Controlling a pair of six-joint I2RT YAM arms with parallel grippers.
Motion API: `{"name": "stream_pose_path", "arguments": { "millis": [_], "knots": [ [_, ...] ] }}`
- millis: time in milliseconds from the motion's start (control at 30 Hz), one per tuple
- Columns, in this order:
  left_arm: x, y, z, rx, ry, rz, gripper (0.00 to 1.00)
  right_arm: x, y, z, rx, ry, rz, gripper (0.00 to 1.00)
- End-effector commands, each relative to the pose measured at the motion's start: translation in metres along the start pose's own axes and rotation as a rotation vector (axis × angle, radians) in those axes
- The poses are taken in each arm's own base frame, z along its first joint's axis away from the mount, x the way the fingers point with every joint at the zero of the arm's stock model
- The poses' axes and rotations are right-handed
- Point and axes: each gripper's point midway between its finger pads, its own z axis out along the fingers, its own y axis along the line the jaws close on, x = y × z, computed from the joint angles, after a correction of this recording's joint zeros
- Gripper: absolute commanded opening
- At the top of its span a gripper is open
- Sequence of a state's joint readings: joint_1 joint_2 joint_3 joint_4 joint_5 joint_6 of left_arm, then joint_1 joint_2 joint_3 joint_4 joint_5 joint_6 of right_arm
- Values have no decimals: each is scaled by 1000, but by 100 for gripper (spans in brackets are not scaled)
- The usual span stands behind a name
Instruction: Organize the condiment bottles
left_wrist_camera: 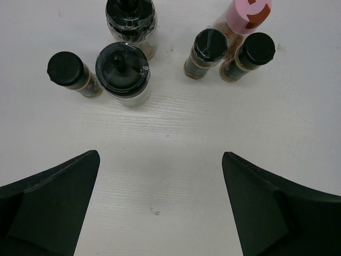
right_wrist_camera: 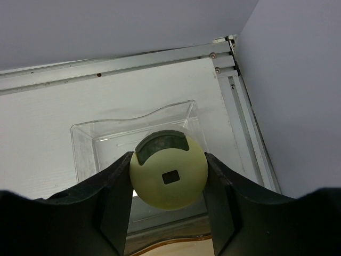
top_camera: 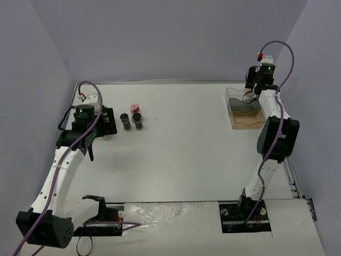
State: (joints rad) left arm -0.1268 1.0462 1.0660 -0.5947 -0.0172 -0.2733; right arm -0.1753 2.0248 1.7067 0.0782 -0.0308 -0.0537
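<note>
Several condiment bottles stand at the table's left: two black-capped ones [top_camera: 125, 121] [top_camera: 138, 120] and a pink-capped one [top_camera: 135, 107]. The left wrist view shows six: a small black-capped jar [left_wrist_camera: 66, 70], two wide black-capped shakers [left_wrist_camera: 122, 72] [left_wrist_camera: 131, 18], two slim black-capped jars [left_wrist_camera: 208, 48] [left_wrist_camera: 257, 52] and the pink-capped one [left_wrist_camera: 248, 13]. My left gripper [left_wrist_camera: 160, 157] is open and empty, just short of them, and also shows from above [top_camera: 109, 124]. My right gripper [right_wrist_camera: 169, 176] is shut on a pale-yellow-capped bottle [right_wrist_camera: 176, 184], held above the clear tray [right_wrist_camera: 85, 144].
The clear rectangular tray with a grey and a brown see-through one in front of it stands at the far right, close to the right wall and the table's metal edge rail [right_wrist_camera: 242, 106]. The purple walls enclose the table on three sides.
</note>
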Motion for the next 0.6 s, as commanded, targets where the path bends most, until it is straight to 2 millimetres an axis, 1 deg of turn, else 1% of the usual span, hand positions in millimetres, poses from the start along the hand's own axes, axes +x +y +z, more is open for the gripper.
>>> {"name": "stream_pose_path", "arguments": {
  "millis": [0,167,300,400,567],
  "knots": [
    [-18,-5,1,23,-56,-16,97,-63,-10,-5,-14,-174,-13,0],
    [-16,-5,4,23,-50,-15,97,-58,-10,3,-41,-168,-24,0],
    [-15,-10,4,51,-43,-16,97,-52,-11,12,-47,-155,-29,0],
    [-15,-10,4,52,-44,-14,97,-49,-7,17,-69,-158,-28,0],
    [-14,-12,6,63,-41,-16,97,-49,-6,21,-73,-175,-35,0]
  ]
}}
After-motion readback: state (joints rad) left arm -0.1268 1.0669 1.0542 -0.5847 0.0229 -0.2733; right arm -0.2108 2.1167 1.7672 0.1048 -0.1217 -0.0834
